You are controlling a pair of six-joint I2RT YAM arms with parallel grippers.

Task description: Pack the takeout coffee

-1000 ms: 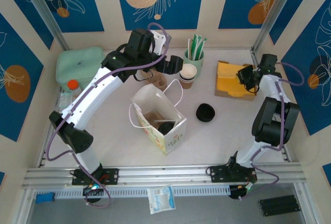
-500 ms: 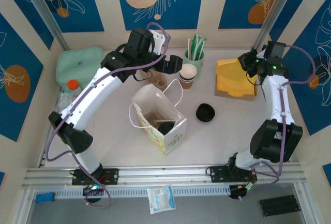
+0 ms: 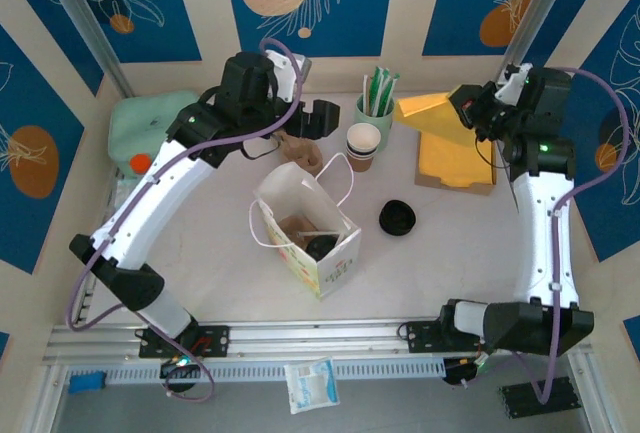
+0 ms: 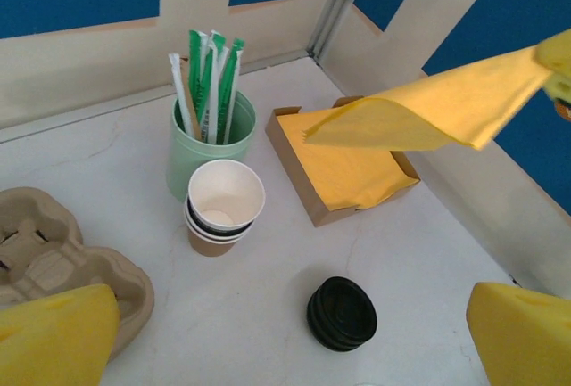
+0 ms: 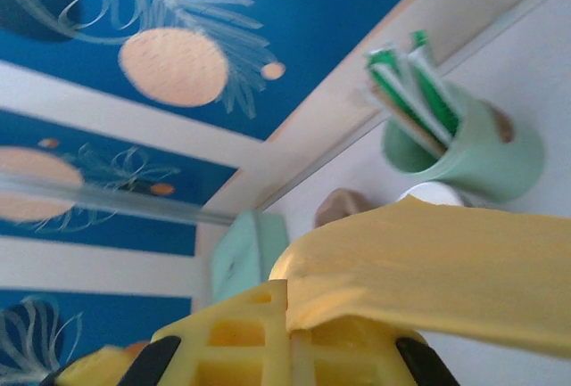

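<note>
The right tool (image 3: pixel 466 111) is clenched on one yellow napkin (image 3: pixel 428 113), which hangs in the air well to the far right of the paper bag (image 3: pixel 335 263); the left tool (image 3: pixel 318 118) stands released just behind the bag, grasping nothing. The takeout coffee (image 3: pixel 321 246) appears to sit inside the bag, its black lid showing next to a brown insert (image 3: pixel 295 228). Carry the napkin high over the bag's rim and handles, centre it above the mouth, lower until the loose end is inside, then release without knocking the cup
</note>
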